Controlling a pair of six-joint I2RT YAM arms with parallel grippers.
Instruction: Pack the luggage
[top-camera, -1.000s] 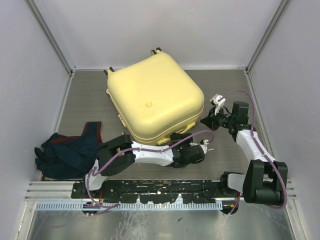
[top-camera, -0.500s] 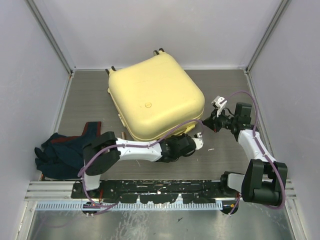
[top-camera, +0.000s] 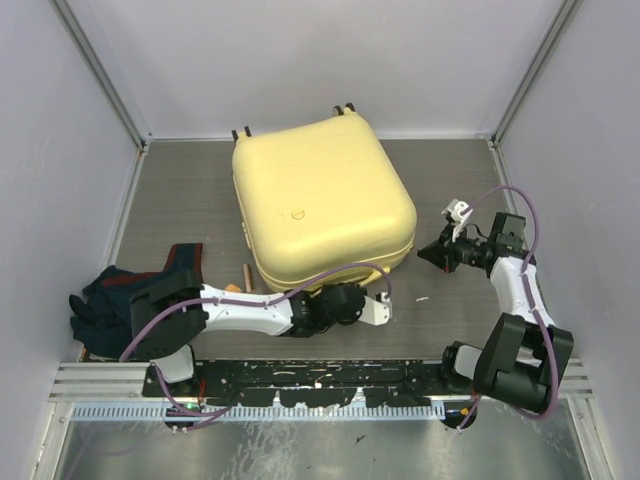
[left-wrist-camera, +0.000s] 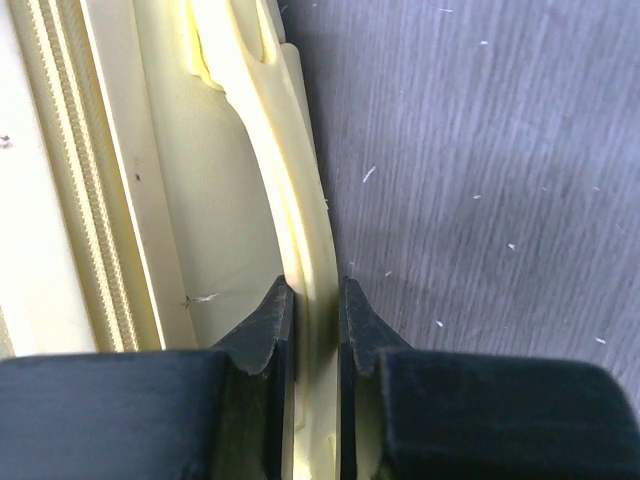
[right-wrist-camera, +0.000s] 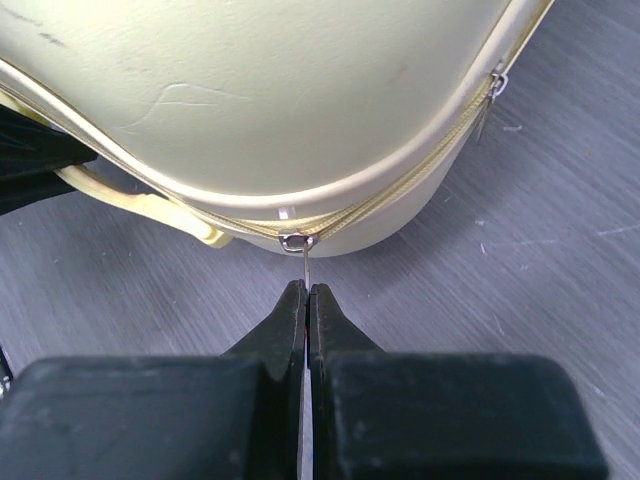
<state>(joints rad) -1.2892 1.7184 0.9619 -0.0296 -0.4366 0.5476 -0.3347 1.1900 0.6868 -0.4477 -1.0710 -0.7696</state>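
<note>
The luggage is a pale-yellow hard-shell suitcase lying closed on the table, wheels toward the back wall. At its near edge my left gripper is shut on the suitcase's yellow handle. In the left wrist view the handle runs between the two black fingers of this gripper. My right gripper is at the suitcase's right corner. In the right wrist view this gripper is shut on the thin metal zipper pull, which hangs from the slider on the shell.
A heap of dark blue and red clothing lies at the near left. A small brown stick-like thing lies near the suitcase's front left corner. Grey walls close in the table on three sides, and a metal rail runs along the near edge.
The left gripper closed on the handle and the suitcase turned and shifted right and slightly toward the near edge. The right gripper moved right with the zipper pull.
</note>
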